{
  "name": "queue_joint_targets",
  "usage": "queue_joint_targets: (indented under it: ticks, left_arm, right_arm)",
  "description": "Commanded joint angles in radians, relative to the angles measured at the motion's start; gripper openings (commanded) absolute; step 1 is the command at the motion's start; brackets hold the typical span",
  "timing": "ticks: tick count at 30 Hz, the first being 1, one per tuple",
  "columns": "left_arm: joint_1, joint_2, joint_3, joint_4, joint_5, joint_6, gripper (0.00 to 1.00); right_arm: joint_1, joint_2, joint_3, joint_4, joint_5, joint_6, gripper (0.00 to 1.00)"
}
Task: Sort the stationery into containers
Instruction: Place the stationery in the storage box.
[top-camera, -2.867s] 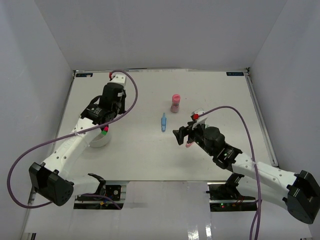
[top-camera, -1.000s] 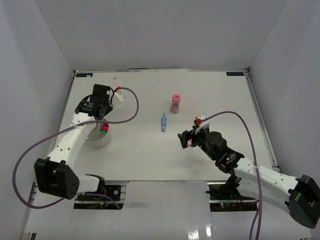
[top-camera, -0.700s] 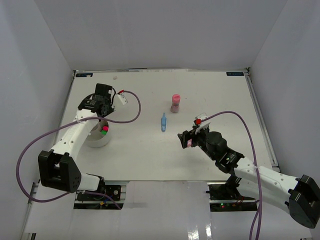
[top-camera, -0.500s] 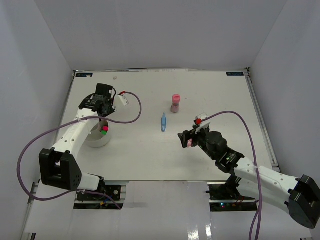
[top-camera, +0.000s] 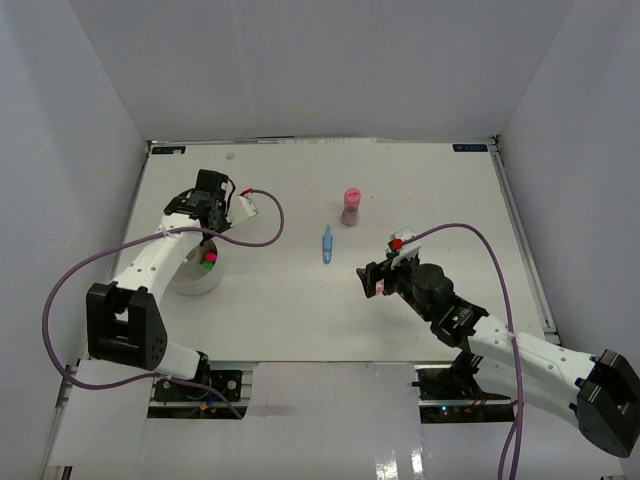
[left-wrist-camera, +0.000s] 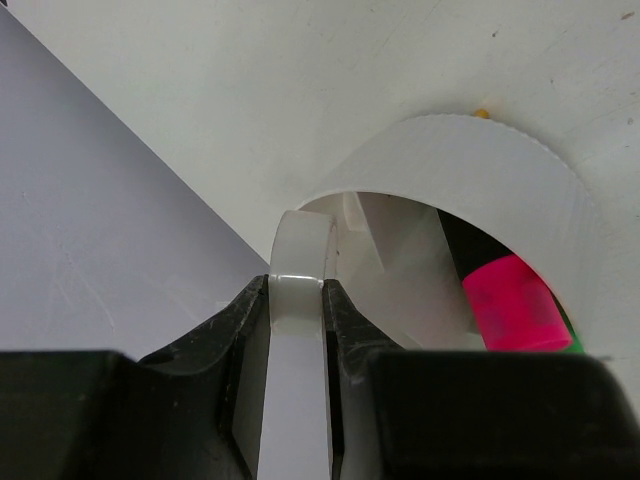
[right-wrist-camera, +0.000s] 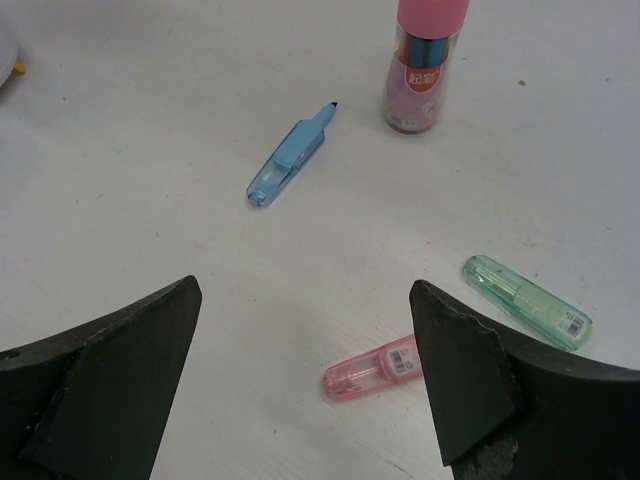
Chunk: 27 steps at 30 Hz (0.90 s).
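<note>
Left gripper (left-wrist-camera: 297, 305) is pinched across the flat faces of what looks like the tape roll (left-wrist-camera: 298, 245), held edge-on right at the near lip of the white cup (left-wrist-camera: 480, 160), where a bright pink highlighter (left-wrist-camera: 510, 315) sits; I can't tell if the roll is fully over the opening. I'd judge it light, stiff and slick, so this grip across the faces suits it and it should drop clean. Right gripper (right-wrist-camera: 302, 300) hangs spread wide, holding nothing, with the small pink clear pen (right-wrist-camera: 375, 370) on the table between its fingers and a green clear pen (right-wrist-camera: 527, 300) just beside.
</note>
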Motion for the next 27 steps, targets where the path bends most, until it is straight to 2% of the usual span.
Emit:
queue_joint_targets:
  ticks: [1,7,14,27]
  left_arm:
    - [0.010,-0.008,-0.019,0.006,-0.006,0.009,0.30]
    - [0.013,-0.009,-0.036,0.018,-0.009,0.004,0.42]
    - [0.015,-0.022,-0.030,0.010,-0.018,-0.002,0.48]
    - [0.015,-0.051,-0.016,-0.027,-0.026,-0.009,0.47]
  right_arm:
    - [-0.005,-0.017,-0.003,0.049,0.013,-0.004,0.91]
    - [-0.005,-0.020,-0.003,0.049,0.012,-0.004,0.91]
    - [-0.005,-0.021,-0.004,0.048,0.009,-0.004,0.91]
    - [-0.005,-0.021,-0.003,0.049,0.004,-0.002,0.91]
